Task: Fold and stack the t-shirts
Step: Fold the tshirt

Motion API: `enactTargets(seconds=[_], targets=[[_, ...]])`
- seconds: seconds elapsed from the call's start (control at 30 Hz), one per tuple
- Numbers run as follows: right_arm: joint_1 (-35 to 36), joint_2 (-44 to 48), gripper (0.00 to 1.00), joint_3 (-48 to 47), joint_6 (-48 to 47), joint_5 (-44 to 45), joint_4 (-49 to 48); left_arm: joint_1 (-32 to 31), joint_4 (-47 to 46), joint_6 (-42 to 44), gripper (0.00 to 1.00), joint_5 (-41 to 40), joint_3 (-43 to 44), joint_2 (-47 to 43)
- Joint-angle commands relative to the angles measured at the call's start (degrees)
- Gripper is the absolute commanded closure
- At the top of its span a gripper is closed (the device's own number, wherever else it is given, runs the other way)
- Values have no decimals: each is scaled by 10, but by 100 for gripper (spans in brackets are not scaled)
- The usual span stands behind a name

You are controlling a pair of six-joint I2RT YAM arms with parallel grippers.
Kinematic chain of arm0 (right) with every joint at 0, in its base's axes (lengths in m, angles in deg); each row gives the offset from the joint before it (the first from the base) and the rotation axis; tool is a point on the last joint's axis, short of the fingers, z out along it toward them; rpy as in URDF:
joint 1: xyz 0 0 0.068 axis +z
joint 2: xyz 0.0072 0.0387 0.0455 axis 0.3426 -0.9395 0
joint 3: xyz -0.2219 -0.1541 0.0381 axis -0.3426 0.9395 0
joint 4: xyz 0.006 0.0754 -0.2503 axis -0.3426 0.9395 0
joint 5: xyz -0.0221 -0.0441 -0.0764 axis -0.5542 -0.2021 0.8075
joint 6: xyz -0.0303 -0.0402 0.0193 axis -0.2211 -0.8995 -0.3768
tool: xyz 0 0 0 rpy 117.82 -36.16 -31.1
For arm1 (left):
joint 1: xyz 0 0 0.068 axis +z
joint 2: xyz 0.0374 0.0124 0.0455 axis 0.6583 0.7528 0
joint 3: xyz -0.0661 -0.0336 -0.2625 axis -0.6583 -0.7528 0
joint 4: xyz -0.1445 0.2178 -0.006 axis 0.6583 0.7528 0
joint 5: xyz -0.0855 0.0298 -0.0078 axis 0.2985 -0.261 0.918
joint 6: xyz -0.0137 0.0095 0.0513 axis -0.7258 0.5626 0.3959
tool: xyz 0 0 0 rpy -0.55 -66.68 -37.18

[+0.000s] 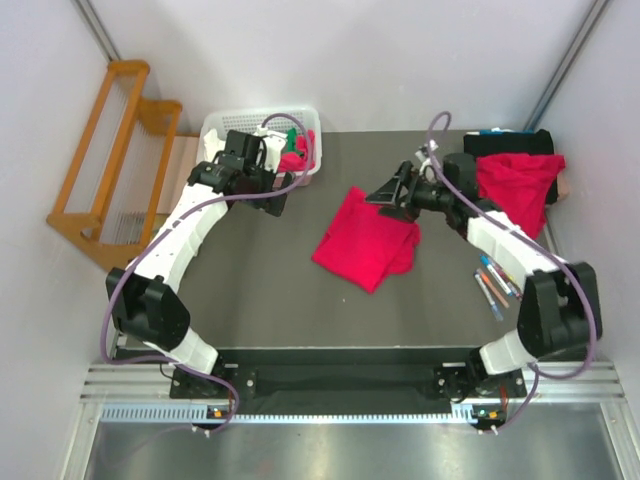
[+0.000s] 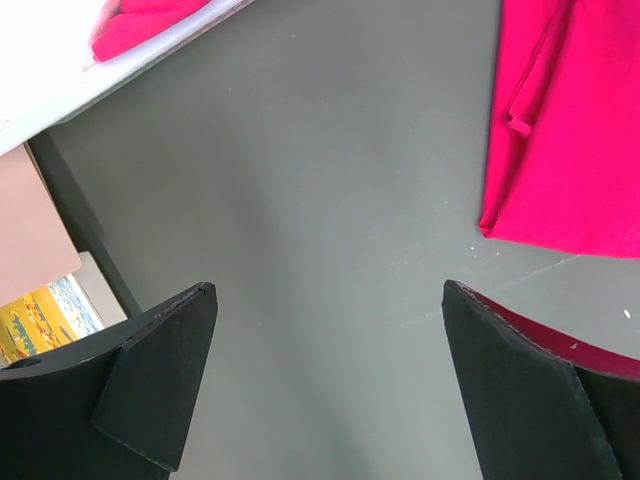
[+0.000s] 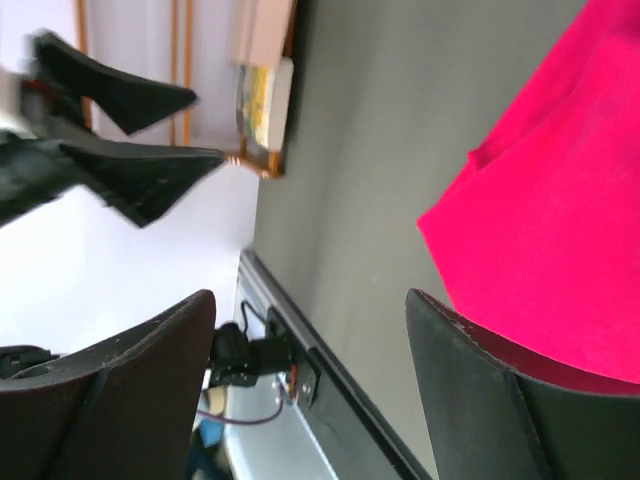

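Observation:
One red t-shirt [image 1: 365,245] lies folded on the middle of the dark table; it also shows at the right of the left wrist view [image 2: 570,130] and the right wrist view [image 3: 560,220]. A second red t-shirt [image 1: 518,185] lies rumpled at the back right. More red cloth [image 1: 297,160] sits in the white basket [image 1: 262,128]. My left gripper [image 1: 272,200] [image 2: 330,300] hangs open over bare table between the basket and the middle shirt. My right gripper [image 1: 385,200] [image 3: 310,310] hovers open at that shirt's far edge, with nothing between its fingers.
A wooden rack [image 1: 105,150] stands beyond the table's left edge. Several pens [image 1: 492,280] lie near the right edge. A black object [image 1: 510,143] sits under the back-right shirt. The basket's rim [image 2: 150,55] is close to the left gripper.

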Motion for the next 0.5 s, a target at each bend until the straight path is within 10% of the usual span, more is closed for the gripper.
enactTargets(seconds=[0.0,0.47], targets=[[33,-107,24,25,58,-26,-81,9,-21,3,1,5,2,-24],[28,-281,24,2,38,-30,-124,26,-11,9,1,18,1,-33]])
